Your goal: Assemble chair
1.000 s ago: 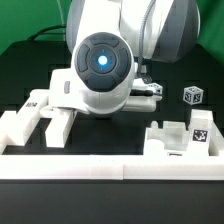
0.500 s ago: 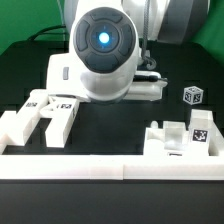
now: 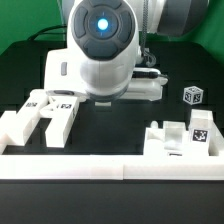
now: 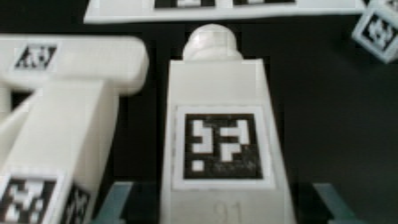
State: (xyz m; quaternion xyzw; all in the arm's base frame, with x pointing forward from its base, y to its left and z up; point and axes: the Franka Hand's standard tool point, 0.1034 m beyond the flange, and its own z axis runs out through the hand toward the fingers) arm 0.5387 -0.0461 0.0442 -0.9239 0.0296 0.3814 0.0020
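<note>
In the wrist view a long white bar (image 4: 222, 100) of the chair, with a square tag on its face and a round peg at its far end, runs out from between my gripper's (image 4: 228, 208) fingers. The fingers stand on either side of its near end, shut on it. Beside it lie chunky white tagged parts (image 4: 71, 95), and a flat white plate (image 4: 214, 8) lies beyond the peg. In the exterior view the arm's body (image 3: 100, 50) hides the gripper and the bar. The same plate (image 3: 148, 88) is hidden behind the arm.
Two chunky white parts (image 3: 45, 112) lie at the exterior view's left. A notched white part (image 3: 180, 140) sits at the right, and a small tagged block (image 3: 192, 95) lies behind it. A long white border rail (image 3: 110, 165) runs along the front.
The arm has risen and drawn back in the exterior view, uncovering more of the white parts at the left. The grip has not changed.
</note>
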